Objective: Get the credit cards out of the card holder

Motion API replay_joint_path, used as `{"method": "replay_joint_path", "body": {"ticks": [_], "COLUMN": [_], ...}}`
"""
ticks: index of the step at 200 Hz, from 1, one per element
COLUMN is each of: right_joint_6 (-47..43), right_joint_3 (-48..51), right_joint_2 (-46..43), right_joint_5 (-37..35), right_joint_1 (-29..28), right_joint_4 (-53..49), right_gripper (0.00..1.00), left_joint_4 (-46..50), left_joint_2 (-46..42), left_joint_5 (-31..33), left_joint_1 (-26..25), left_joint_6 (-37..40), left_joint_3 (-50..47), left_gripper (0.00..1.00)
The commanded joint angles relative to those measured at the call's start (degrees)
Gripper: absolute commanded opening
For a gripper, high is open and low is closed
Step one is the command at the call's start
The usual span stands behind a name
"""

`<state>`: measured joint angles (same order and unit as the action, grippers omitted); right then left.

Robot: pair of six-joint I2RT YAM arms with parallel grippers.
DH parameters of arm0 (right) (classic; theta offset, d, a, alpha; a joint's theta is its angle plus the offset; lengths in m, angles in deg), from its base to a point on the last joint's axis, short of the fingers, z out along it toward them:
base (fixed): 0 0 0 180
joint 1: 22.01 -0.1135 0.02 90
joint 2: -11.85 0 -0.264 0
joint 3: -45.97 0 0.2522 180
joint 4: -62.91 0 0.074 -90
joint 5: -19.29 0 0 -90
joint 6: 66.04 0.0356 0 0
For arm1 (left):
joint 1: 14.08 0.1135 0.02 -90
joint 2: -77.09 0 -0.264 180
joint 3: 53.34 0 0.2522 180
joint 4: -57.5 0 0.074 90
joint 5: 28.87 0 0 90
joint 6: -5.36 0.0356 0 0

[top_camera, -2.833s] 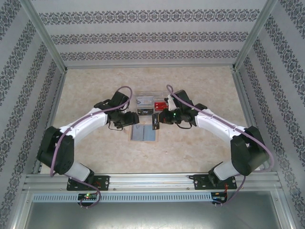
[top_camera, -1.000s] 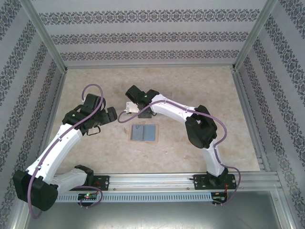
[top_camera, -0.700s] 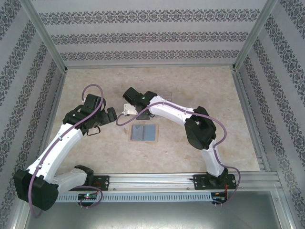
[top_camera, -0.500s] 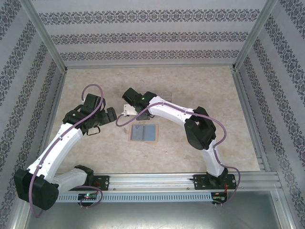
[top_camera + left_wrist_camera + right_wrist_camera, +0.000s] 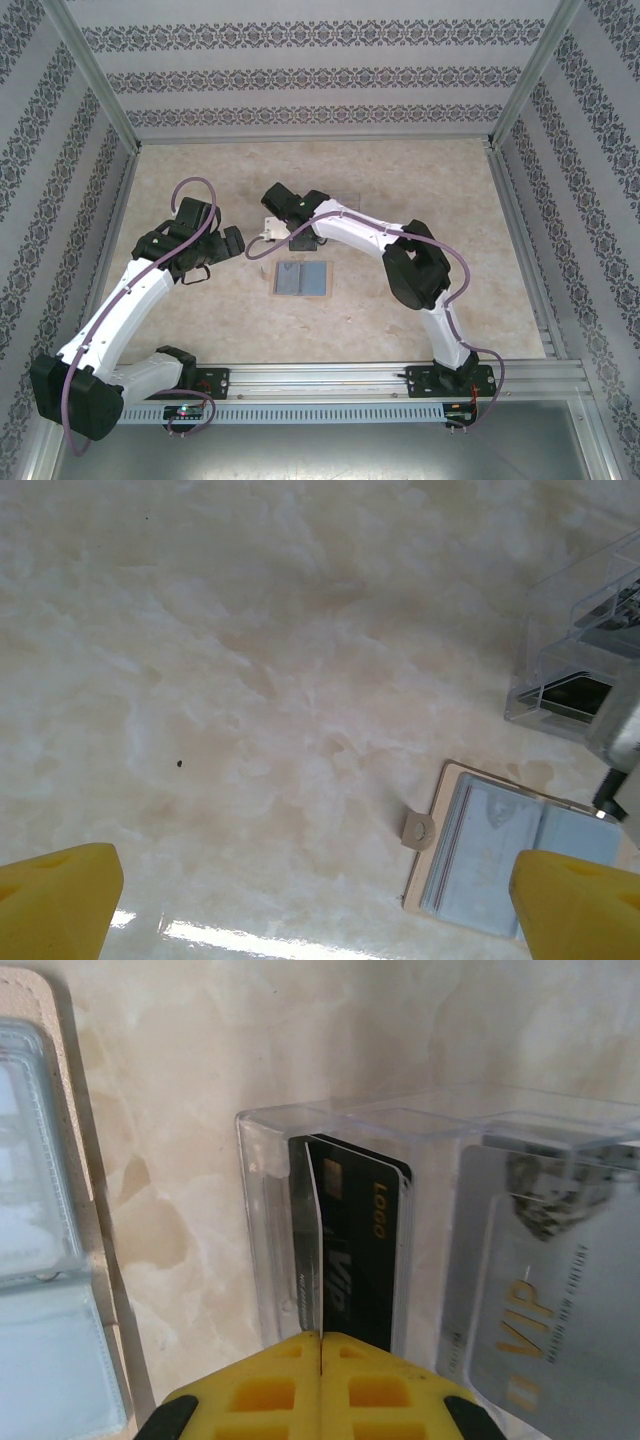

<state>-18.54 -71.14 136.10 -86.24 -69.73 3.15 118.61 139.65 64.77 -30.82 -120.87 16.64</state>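
the marble table [image 5: 420, 180] carries the same layout as a moment ago, but the arms stand differently than they did nearly three seconds back, when both crowded over the middle. the left arm [image 5: 130, 300] is now drawn away to the left. the right arm [image 5: 350, 228] stretches across the centre toward the left, almost exactly where it was a second ago.

the clear tray [image 5: 270, 1130] sits just beyond the card holder [image 5: 302, 278], near it but apart. the holder has not shifted: it lies open and flat on the table, grey-blue pockets up, tan edge around them, and neither gripper touches it.

the left gripper [image 5: 320, 908] hangs released over bare table, its yellow fingertips [image 5: 55, 900] spread wide, the holder off to one side of it.

the right gripper [image 5: 320, 1345] is clenched, its fingers pressed together at the tray's end compartment, pinching the near edge of a thin card [image 5: 305, 1230] seen edge-on. just beside that, in the same compartment, stands a black card [image 5: 365, 1250] with gold lettering. a silver card [image 5: 530, 1330] lies in the next compartment.
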Motion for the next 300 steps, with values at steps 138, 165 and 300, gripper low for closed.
{"method": "replay_joint_path", "body": {"ticks": [138,165,300], "right_joint_6": [6.2,10.0,63.6], "right_joint_3": [-3.0,-1.2,26.0], "right_joint_2": [2.5,-0.3,-27.0], "right_joint_5": [-11.4,-10.8,-10.0], "right_joint_1": [2.4,2.6,5.0], "right_joint_4": [4.6,6.8,17.3], "right_gripper": [0.29,0.29,0.0], "left_joint_4": [0.4,0.0,-12.3], "left_joint_2": [0.2,0.1,5.1], "left_joint_5": [-1.0,-1.8,-20.0], "left_joint_1": [1.4,1.4,0.8], "left_joint_6": [0.3,0.5,0.9], "left_joint_3": [-0.6,-0.6,-4.3], "left_gripper": [1.0,1.0,0.86]}}
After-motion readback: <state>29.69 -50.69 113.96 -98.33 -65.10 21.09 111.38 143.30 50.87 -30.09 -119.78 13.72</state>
